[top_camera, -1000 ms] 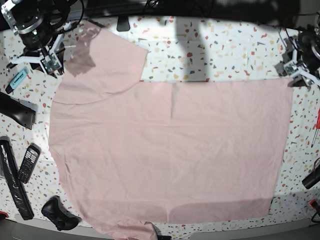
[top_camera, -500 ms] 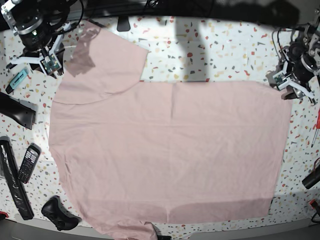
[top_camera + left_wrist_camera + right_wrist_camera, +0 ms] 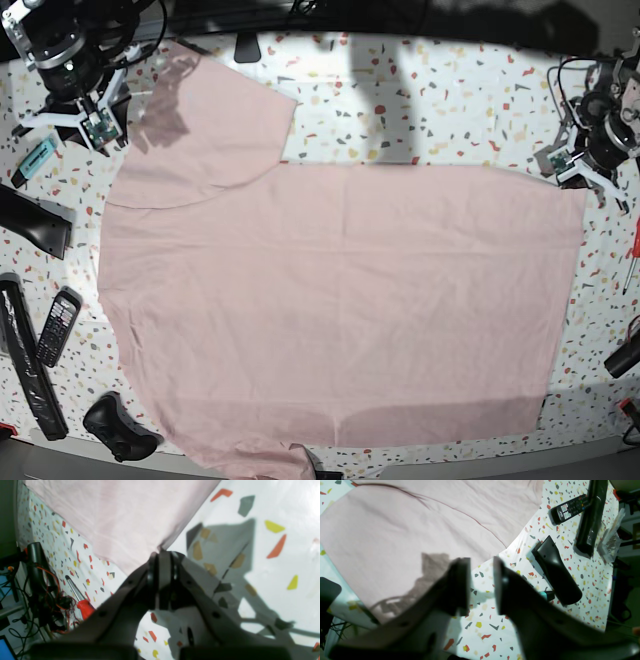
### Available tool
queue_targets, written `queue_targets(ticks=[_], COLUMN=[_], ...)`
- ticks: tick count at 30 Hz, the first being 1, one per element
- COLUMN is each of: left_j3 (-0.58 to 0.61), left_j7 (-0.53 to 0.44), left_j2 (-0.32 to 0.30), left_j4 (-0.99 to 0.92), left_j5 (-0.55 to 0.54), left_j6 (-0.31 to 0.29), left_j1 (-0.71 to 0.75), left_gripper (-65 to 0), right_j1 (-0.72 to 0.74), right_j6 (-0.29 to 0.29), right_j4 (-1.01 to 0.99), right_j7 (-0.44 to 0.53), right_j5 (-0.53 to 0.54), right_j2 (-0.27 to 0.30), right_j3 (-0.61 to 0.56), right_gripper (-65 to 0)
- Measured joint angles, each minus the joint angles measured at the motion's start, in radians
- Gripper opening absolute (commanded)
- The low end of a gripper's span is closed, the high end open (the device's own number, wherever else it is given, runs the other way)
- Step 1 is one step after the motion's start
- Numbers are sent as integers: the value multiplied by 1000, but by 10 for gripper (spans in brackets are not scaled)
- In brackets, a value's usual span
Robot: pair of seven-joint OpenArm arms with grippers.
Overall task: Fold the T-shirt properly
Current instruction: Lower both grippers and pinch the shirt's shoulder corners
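The pale pink T-shirt lies spread flat on the speckled table, with one sleeve at the back left. No print or lettering shows. My left gripper is at the shirt's back right corner. In the left wrist view its jaws are pressed together, and the tip of the T-shirt runs in between them. My right gripper hovers at the back left beside the sleeve. In the right wrist view that gripper stands open over bare table, just off the edge of the T-shirt.
On the left side lie a remote, a black wedge-shaped device, a long black bar, a teal marker and a black controller. A red screwdriver and tangled cables sit at the right edge.
The left gripper came down to the shirt's back right corner and shut on it, and that corner shifted slightly toward the front. The right gripper's jaws opened wider. The right arm stayed in place.
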Motion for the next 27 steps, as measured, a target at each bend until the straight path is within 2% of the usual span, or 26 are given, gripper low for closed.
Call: queue_targets(ticks=[2,4,8,11,13,16,20,21,24,27], left_j3=[0,0,0,0,0,0,0,0,0,0], left_j7=[-2,-2,-3,-3,-2,-3,-1,-1,0,0], left_j2=[0,0,0,0,0,0,0,0,-1,-1], left_j4=[0,0,0,0,0,0,0,0,0,0], left_j5=[0,1,1,1,1,1,0,1,1,3], left_j6=[0,0,0,0,0,0,0,0,0,0], left_j1=[0,0,0,0,0,0,0,0,0,-1], left_gripper=[-650,-650,-650,-650,-650,-650,-650,-650,-650,-650], right_j1=[0,0,0,-2,-2,-2,3,3,17,76], right_j6=[0,12,169,279,282,286,286,273,185,142], right_j4=[0,0,0,0,0,-28,-167,-208,-296,-351], right_j7=[0,0,9,108,147,154,161,159,145,104], right_j5=[0,0,-41,-181,-227,-306,-411,-453,-565,-591], right_j2=[1,8,21,22,22,22,28,39,84,114], right_j3=[0,0,0,0,0,0,-27,-51,-148,-259], right_gripper=[-385,-385,-385,-385,-386,-386,-386,-386,-386,-386])
